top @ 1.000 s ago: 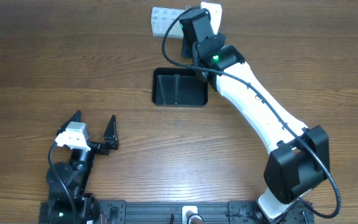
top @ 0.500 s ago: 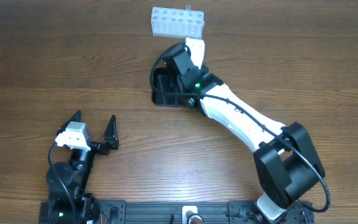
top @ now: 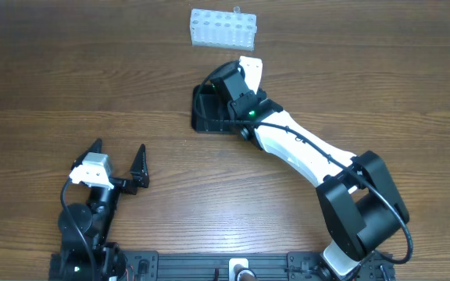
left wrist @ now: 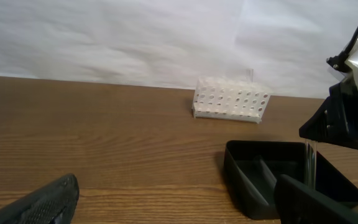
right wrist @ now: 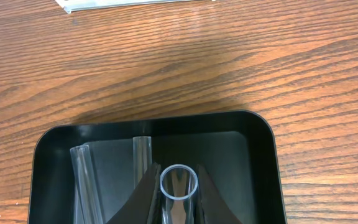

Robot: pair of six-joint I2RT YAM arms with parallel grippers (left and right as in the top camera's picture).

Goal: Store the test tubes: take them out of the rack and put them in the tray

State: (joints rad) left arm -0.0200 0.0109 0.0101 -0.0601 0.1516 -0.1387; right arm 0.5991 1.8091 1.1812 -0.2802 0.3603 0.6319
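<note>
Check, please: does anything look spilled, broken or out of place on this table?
Nothing stands out. The rack stands upright, the tray sits flat with two tubes lying inside, and the right pincer holds a tube over the tray.

Looking down on a table (top: 69,78) of brown wood grain, smooth, with a low satin sheen. Over to the tray (right wrist: 263,162): black plastic, smooth-walled, catching a soft gloss along the rim. Inside, clear tubes (right wrist: 82,177), shiny, glass or plastic impossible to tell. Same clear, glossy look on the test tube (right wrist: 179,182) at the right gripper (right wrist: 178,194), between matt black fingers (right wrist: 140,199). Farther back, a rack (top: 222,28) of whitish, frosted-looking plastic. Glossy white hard shell on the right arm (top: 303,148), matt black at the joints. Dull, faintly grainy black on the left gripper (top: 118,148). Behind, a matt white backdrop (left wrist: 104,37), creased like paper or cloth.
</note>
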